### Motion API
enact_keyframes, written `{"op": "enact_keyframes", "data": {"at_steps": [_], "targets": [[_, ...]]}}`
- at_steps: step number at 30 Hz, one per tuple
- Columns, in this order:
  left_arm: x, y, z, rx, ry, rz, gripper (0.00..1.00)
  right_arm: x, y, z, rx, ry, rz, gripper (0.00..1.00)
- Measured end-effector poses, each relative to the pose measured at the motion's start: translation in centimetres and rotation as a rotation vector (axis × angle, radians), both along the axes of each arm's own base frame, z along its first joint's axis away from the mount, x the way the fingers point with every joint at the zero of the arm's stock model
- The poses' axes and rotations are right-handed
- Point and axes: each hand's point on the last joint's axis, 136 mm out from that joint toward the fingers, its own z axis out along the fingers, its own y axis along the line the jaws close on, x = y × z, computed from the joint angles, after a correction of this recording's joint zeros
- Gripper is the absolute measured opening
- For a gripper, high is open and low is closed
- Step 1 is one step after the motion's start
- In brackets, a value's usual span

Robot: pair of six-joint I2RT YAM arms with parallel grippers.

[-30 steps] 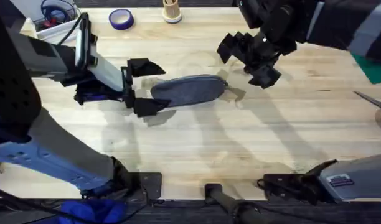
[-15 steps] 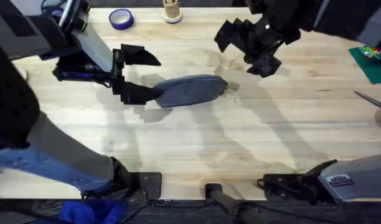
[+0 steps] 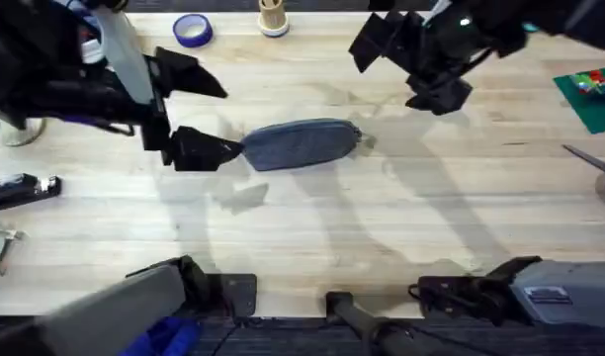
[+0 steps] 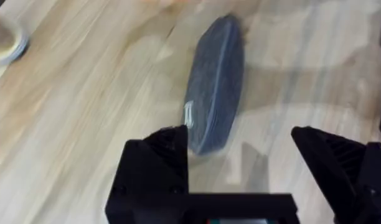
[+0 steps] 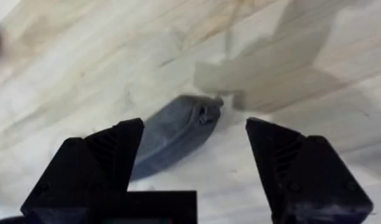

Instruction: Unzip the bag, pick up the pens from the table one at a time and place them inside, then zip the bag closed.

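- The left hand is seen spread wide and empty, with nothing between its fingers, poised at the left end of the bag; its lower fingertip only looks beside that end from overhead, and is well above the worktop, not touching the bag.
- The right hand is likewise held open and empty, raised above the worktop beyond the bag's right end and clearly apart from it.
- The bag is laid flat near the middle of the worktop, its long axis running left to right between the two hands, tilted slightly upward toward the right.
- In the left wrist view the bag is shown stretching straight away from the fingers, its near end between them, so the hand is lined up with the long axis.
- In the right wrist view the zipper end of the bag is seen below the open fingers.
- The left hand is judged the nearer of the two; a clear move down would be needed to pin that end.
- No pens can be made out on the worktop.
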Motion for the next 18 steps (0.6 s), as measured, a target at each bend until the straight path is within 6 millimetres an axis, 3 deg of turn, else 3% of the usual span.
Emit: {"op": "enact_keyframes", "data": {"at_steps": [8, 14, 18], "targets": [[-2.2, 1.9, 2.1, 0.145, 0.065, 0.299, 0.997, -2.6, 1.1, 1.5, 0.03, 0.02, 0.171, 0.997], [-3.5, 2.5, 3.4, 0.137, 0.101, 0.475, 0.997, -5.0, 2.4, 2.9, 0.004, -0.007, 0.354, 0.997], [-4.3, 2.6, 3.8, 0.115, 0.14, 0.567, 0.996, -6.7, 2.3, 4.5, -0.012, -0.044, 0.439, 0.997]]}}
